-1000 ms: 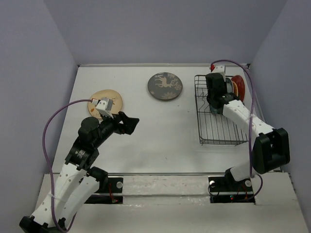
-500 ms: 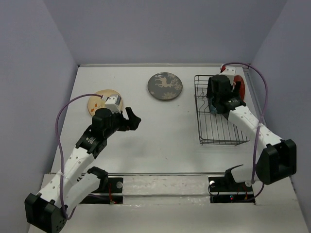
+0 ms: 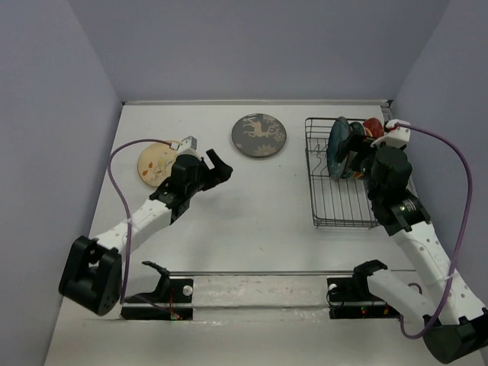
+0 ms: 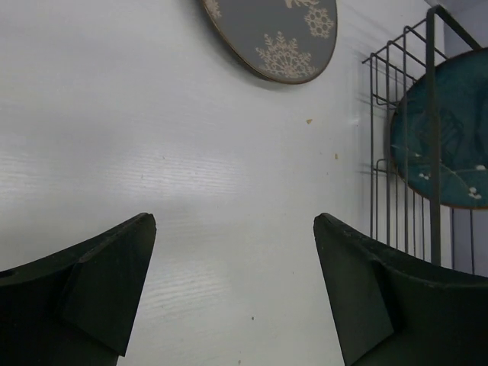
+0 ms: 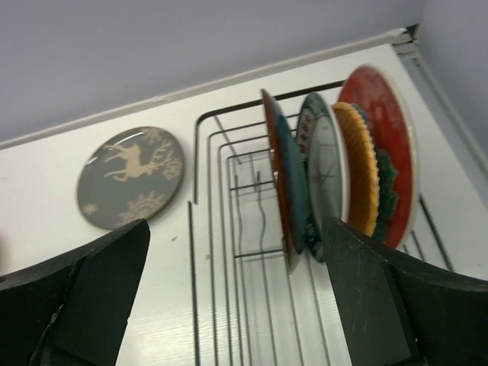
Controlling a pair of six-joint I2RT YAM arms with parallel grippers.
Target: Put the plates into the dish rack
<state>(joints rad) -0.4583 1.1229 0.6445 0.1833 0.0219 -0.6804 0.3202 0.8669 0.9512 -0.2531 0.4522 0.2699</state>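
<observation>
**White table, four plates racked, two lying flat**

White tabletop (image 3: 267, 229) spreads before me, boxed in by plain lavender walls (image 3: 252, 46). At its right side sits the rectangular black wire dish rack (image 3: 343, 210). Four plates stand on edge at the rack's far end, packed side by side. From left to right they are the glossy teal-blue plate (image 5: 291, 183), the white plate with a teal rim (image 5: 325, 171), the ribbed orange plate (image 5: 358, 171) and the red plate (image 5: 390, 126).

My right pincer (image 5: 235, 229) hangs just off the rack's far right part. Its fingers are spread wide, with nothing between them.

My left pincer (image 4: 235, 225) hovers over bare table, its fingers also wide apart and empty. It points toward the round grey plate with a pale deer (image 3: 259, 135), which lies flat at the far middle, left of the rack. The round cream plate with a branch (image 3: 155, 162) lies flat at the far left, just beside my left wrist.
</observation>
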